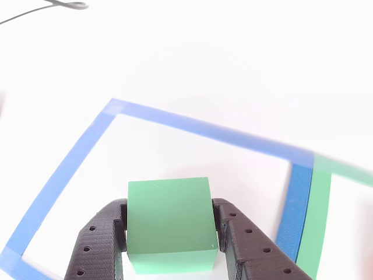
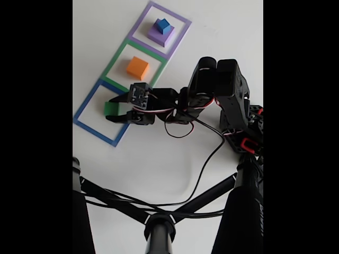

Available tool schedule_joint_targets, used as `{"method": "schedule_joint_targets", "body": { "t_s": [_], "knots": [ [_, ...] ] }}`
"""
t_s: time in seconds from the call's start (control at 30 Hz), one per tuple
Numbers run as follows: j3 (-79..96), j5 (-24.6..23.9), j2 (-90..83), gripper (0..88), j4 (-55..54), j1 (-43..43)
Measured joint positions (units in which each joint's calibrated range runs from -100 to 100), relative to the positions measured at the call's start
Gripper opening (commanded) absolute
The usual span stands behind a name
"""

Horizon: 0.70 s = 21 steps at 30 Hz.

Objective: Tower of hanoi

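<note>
The gripper (image 1: 172,248) is closed on a green block (image 1: 170,221), one black finger (image 1: 96,242) pressed against each side face of the block; in the fixed view the same gripper (image 2: 117,108) holds the green block (image 2: 111,108) inside the blue square outline (image 2: 86,103). In the other view, bare white table (image 1: 192,58) lies ahead of the block up to the far blue edge (image 1: 204,129), and a green outline (image 1: 317,210) runs just beside the blue one on the right. Whether the block rests on the table or hangs just above it cannot be told. In the fixed view the orange block (image 2: 137,67) sits in the middle of the green outline, well apart from the gripper, and the small blue cube (image 2: 162,25) sits on the purple slab (image 2: 160,35) inside the purple outline (image 2: 183,21). The lower ends of the fingers are cut off by the frame edge in the other view. A dark stand (image 2: 159,222) and cables (image 2: 206,159) cross the near table.
</note>
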Motion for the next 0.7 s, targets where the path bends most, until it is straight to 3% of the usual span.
{"method": "schedule_joint_targets", "body": {
  "t_s": [0.17, 0.3, 0.5, 0.7],
  "knots": [
    [0.7, 0.0, -4.81, 6.0, 4.41, -0.65],
    [1.31, 0.0, -15.37, 5.8, 14.53, -1.31],
    [-0.52, 0.0, -34.95, 5.6, 38.52, -1.8],
    [-15.67, 0.0, -47.95, 4.8, 69.98, -1.31]
  ]
}}
